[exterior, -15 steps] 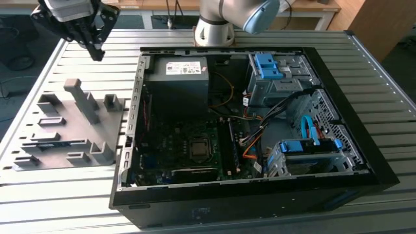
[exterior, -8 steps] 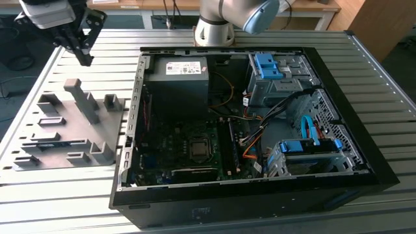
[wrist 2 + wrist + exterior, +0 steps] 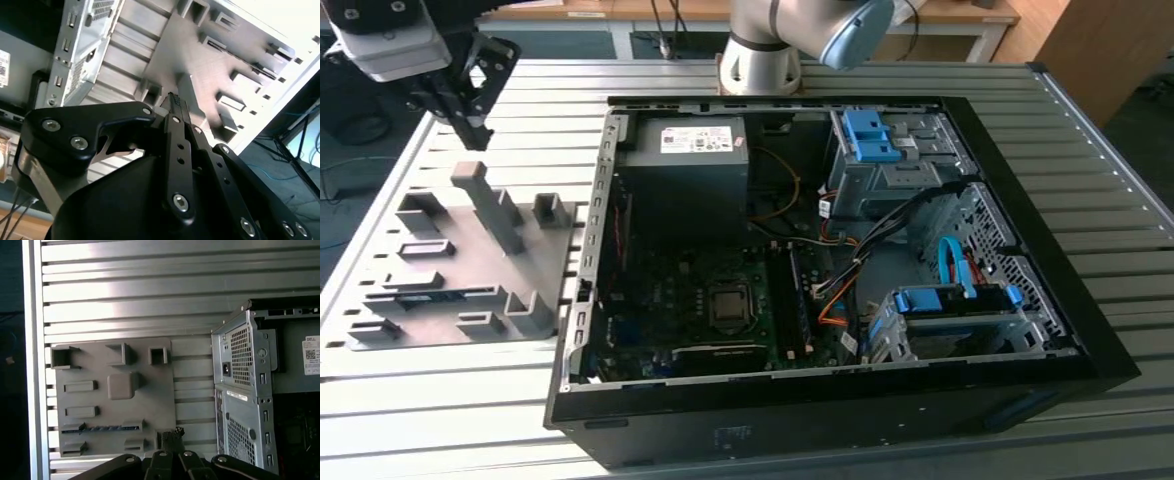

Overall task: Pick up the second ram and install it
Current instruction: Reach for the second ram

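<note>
- Our black two-finger gripper (image 3: 474, 135) hangs in the upper left of the exterior view. It's above the ribbed aluminium table (image 3: 440, 420) and high over the right part of the flat grey plastic fixture plate (image 3: 447, 270).
- As far as we can see, the jaws are together with nothing between them. In both wrist views the tips (image 3: 175, 100) (image 3: 173, 432) meet in one dark point.
- The second ram (image 3: 100, 428), a thin dark blue memory strip with black chips, sits on edge in a long slot of the grey plate. In the exterior view that's the dark sliver (image 3: 434, 296) at the lower left of the frame.
- The gripper isn't touching the strip. They're well apart in the exterior view, with a tall grey block (image 3: 494, 215) on the plate between them.
- The big black open desktop computer case (image 3: 1107, 350) fills the middle and right of the exterior view, lying on its side just beside the plate.
- Inside it we can make out a grey power supply box (image 3: 680, 190) at the upper left of the case and a dark motherboard (image 3: 707, 300) below that. There are blue plastic drive brackets (image 3: 870, 135) towards the upper right.
- In the first wrist view the case's perforated metal rear panel (image 3: 240, 365) stands next to the plate.
</note>
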